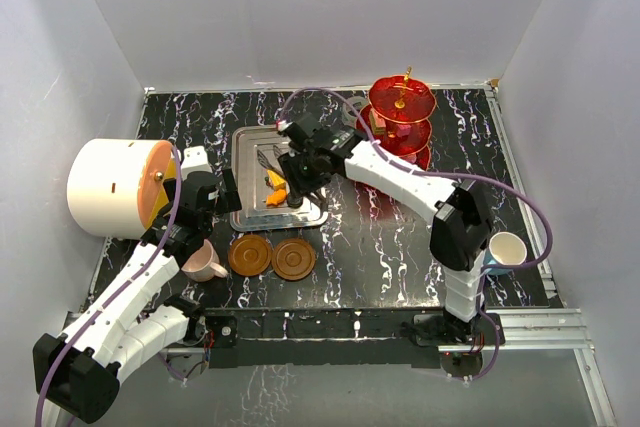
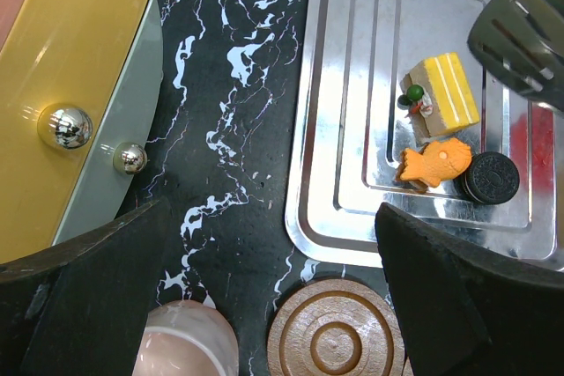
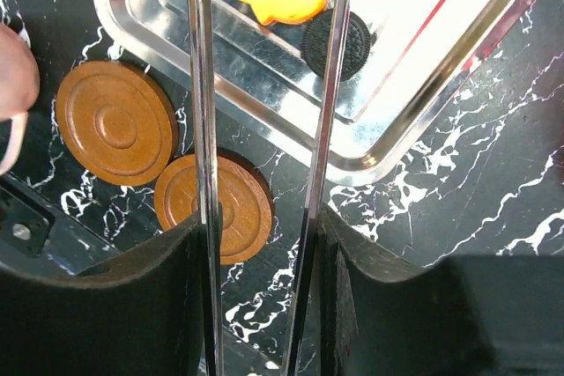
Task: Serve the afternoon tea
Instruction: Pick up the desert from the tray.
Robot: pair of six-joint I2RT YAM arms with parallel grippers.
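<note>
The white drum (image 1: 110, 187) with its orange face lies at the left of the black marbled table (image 1: 380, 247). The steel tray (image 1: 250, 162) sits in the middle. The red three-tier stand (image 1: 402, 102) stands upright at the far right, well apart from my left arm.

My left gripper (image 2: 269, 244) hangs wide apart and empty between drum and tray, above the pink cup (image 1: 203, 263). My right gripper (image 3: 260, 231) is clamped on a pair of silver tongs (image 3: 203, 129), whose dark slotted tips hover over the tray.

The blue cup (image 1: 505, 250) stands by my right elbow, near the right edge. Two brown saucers (image 1: 250, 254) (image 1: 294, 259) lie side by side just in front of the tray, edges meeting.

On the tray's near end lie the sweets. A yellow cake slice (image 2: 443, 92) is just beside an orange fish (image 2: 434, 165), which touches a dark round cookie (image 2: 491, 177).
</note>
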